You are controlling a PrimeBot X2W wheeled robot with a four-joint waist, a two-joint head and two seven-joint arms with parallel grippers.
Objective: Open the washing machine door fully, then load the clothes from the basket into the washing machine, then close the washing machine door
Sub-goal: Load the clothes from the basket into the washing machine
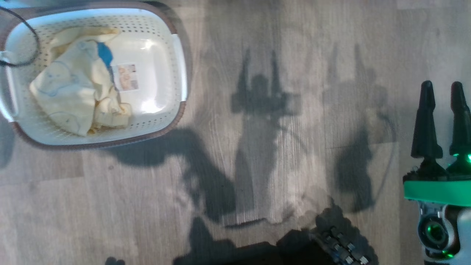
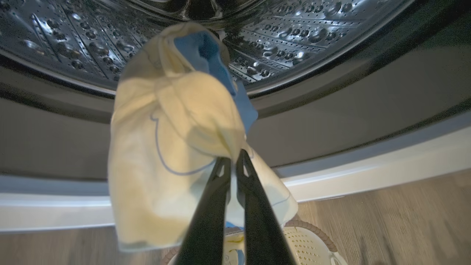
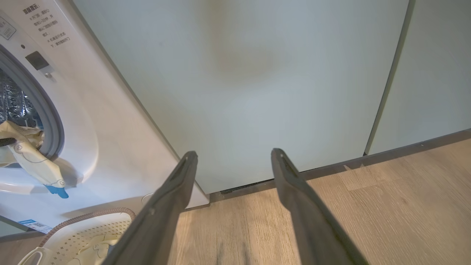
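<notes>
While the left gripper (image 2: 233,162) has its two dark fingers pressed together on a fold of one pale yellow garment (image 2: 173,147), the right gripper (image 3: 233,154) holds nothing, its two fingers spread wide over the bare wooden floor (image 3: 368,206). The pinched garment, edged in blue and printed with a thin blue outline, hangs from the fingertips at the mouth of the washing machine (image 3: 110,121). From the right wrist view it droops across the lower part of the grey gasket (image 3: 57,129), its blue tip dangling in front of the white front panel. Whether the cloth touches that ring cannot be told.

Below the left gripper sits the one basket (image 1: 176,48), cream with perforated sides and a brown rim, standing on the floor just in front of the machine. Inside it, toward one end, lies a crumpled heap of the other clothes (image 1: 73,92), the same pale yellow with a patch of blue. How many pieces make up the heap cannot be told. One label sticker (image 1: 127,77) shows on the basket's bare bottom beside the heap.

Beyond the held garment, the steel drum (image 2: 73,36) shows through the uncovered mouth, studded with rows of small holes. One small blue sticker (image 3: 35,225) sits low on the machine's front. Farther off, beside the machine, stand two pale green cabinet doors (image 3: 257,73), flat and shut, with a dark plinth below them.
</notes>
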